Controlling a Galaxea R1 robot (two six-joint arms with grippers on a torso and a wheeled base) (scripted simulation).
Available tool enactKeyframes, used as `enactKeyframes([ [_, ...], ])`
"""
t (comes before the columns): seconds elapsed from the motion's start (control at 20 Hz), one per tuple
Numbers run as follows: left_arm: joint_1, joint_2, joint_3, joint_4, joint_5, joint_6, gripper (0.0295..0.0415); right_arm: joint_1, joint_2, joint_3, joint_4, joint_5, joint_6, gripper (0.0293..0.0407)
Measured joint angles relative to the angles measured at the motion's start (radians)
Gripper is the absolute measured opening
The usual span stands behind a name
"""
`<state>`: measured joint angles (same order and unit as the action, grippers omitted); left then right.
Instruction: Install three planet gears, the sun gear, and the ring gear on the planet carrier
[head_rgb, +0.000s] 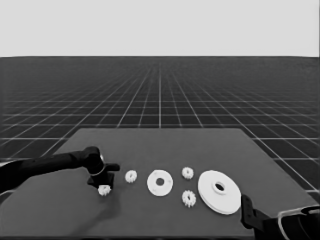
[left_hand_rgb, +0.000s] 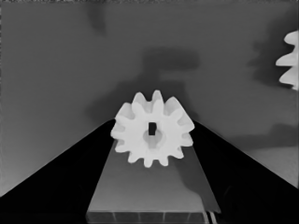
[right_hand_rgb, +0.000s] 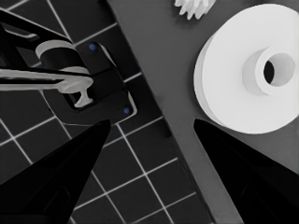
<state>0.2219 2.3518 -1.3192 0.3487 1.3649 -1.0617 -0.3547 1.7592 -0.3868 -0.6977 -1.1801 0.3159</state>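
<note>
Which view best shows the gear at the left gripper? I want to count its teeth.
The left wrist view: the gear fills the middle, face on, between the left gripper's fingers, every tooth distinct. The head view shows it only as a small white blob under that gripper. The right wrist view does not show it.

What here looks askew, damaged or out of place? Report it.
Nothing stands out. The smaller round part and the larger round part lie flat and apart, with four gears spread around them undamaged. The left hand is at the leftmost gear, its fingers either side of it. The right hand is parked at the table's corner.
</note>
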Motion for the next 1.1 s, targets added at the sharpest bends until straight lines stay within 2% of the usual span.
enactKeyframes([
  [0.1, 0.000, 0.000, 0.000, 0.000, 0.000, 0.000, 0.0312, 0.000, 0.000, 0.000, 0.000, 0.000, 0.000, 0.0385],
  [0.2, -0.130, -0.048, 0.110, -0.109, 0.083, -0.039, 0.0313, 0.000, 0.000, 0.000, 0.000, 0.000, 0.000, 0.0385],
  [0.3, -0.187, -0.057, 0.130, -0.156, 0.107, -0.046, 0.0312, 0.000, 0.000, 0.000, 0.000, 0.000, 0.000, 0.0385],
  [0.6, -0.213, -0.059, 0.135, -0.181, 0.119, -0.047, 0.0312, 0.000, 0.000, 0.000, 0.000, 0.000, 0.000, 0.0385],
  [0.65, -0.212, 0.088, 0.179, -0.156, 0.167, -0.315, 0.0312, 0.000, 0.000, 0.000, 0.000, 0.000, 0.000, 0.0385],
  [0.7, -0.211, 0.289, 0.153, -0.153, 0.193, -0.444, 0.0312, 0.000, 0.000, 0.000, 0.000, 0.000, 0.000, 0.0385],
  [0.8, -0.210, 0.490, 0.031, -0.156, 0.203, -0.490, 0.0312, 0.000, 0.000, 0.000, 0.000, 0.000, 0.000, 0.0385],
  [1.1, -0.209, 0.583, -0.066, -0.158, 0.202, -0.482, 0.0312, 0.000, 0.000, 0.000, 0.000, 0.000, 0.000, 0.0385],
])
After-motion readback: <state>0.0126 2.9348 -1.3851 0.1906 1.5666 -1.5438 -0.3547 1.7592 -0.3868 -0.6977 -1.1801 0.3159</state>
